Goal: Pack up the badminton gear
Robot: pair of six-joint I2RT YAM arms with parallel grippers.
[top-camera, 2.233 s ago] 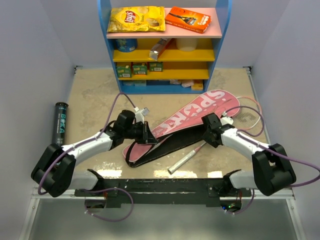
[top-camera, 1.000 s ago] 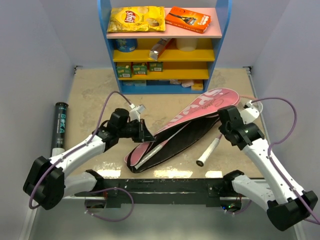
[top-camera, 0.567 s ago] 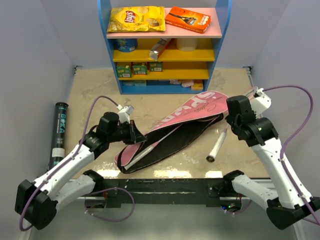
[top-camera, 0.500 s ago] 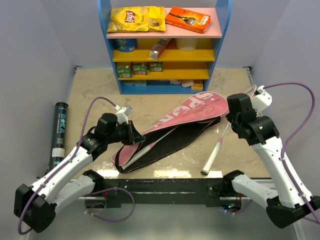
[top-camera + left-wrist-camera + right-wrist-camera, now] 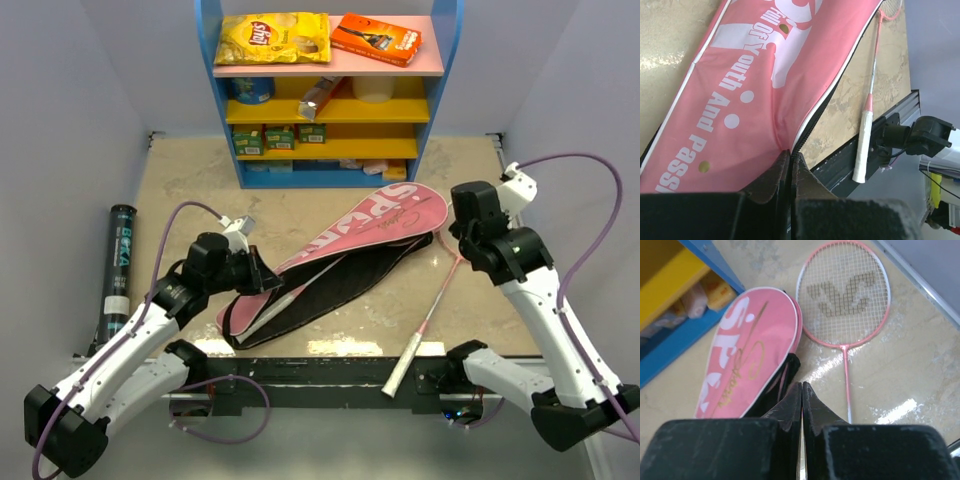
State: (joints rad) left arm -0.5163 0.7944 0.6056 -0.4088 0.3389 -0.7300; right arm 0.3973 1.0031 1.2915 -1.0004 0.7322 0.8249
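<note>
Racket (image 5: 862,147) is the loose piece. Its white grip pokes out over the near edge of the worktop (image 5: 190,190) and the shaft runs far-right. The pink-rimmed head lies flat near the right edge, just beside the wide end of the pink bag (image 5: 350,245). Bag lies diagonally mid-worktop, narrow end near-left, wide SPORT end far-right, side mouth open w/ black lining showing.

L gripper (image 5: 790,159) is at the narrow end, fingers pinched tight on the edge of the pink top flap. R gripper (image 5: 801,390) is high over the racket's head, just right of the bag's wide end. Its fingers are pressed together w/ nothing visible btwn them, and the racket shaft lies apart to one side.

Step, as I read it: get that racket into the bag. To do it well:
- L lifts the flap up and back so the mouth gapes toward the racket.
- R opens and takes the shaft near the head, not the overhanging grip, which could tip it off the edge.
- R slides it in sideways under the flap, head to the wide end.
- Shaft is thin, so it prob needs a squared-up, centred pinch.

Contents:
- Bag: a pale thin line shows inside the mouth, 2nd racket or piping, can't tell.
- Black tube (image 5: 120,262) lies along the left edge, well apart from the bag. What's inside isn't visible.
- Blue shelf unit (image 5: 330,180) at the far edge: top tier has the yellow crisp packet (image 5: 273,38) + orange box (image 5: 377,37). Tiers below hold a blue tin (image 5: 252,90) and green cartons (image 5: 280,137). None of that is part of the job.
</note>
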